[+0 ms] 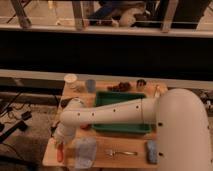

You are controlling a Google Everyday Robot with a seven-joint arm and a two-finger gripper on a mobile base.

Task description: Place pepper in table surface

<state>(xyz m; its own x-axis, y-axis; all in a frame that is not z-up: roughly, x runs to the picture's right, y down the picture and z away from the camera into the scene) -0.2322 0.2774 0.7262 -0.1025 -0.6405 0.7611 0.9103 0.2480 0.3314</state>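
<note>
A long red-orange pepper (60,153) lies or hangs at the front left corner of the wooden table (130,159). My gripper (61,140) is directly above it at the end of the white arm (115,114), which reaches from the right across the table to the left edge. The gripper's tip meets the top of the pepper; I cannot tell whether it holds it. A small red thing (85,127) shows just under the arm beside the tray.
A green tray (122,127) fills the table's middle. A pale blue bag (85,152), a fork (120,152) and a blue sponge (152,151) lie along the front. A white cup (71,80), blue cup (90,85), dark items (119,87) and a small can (141,83) stand at the back.
</note>
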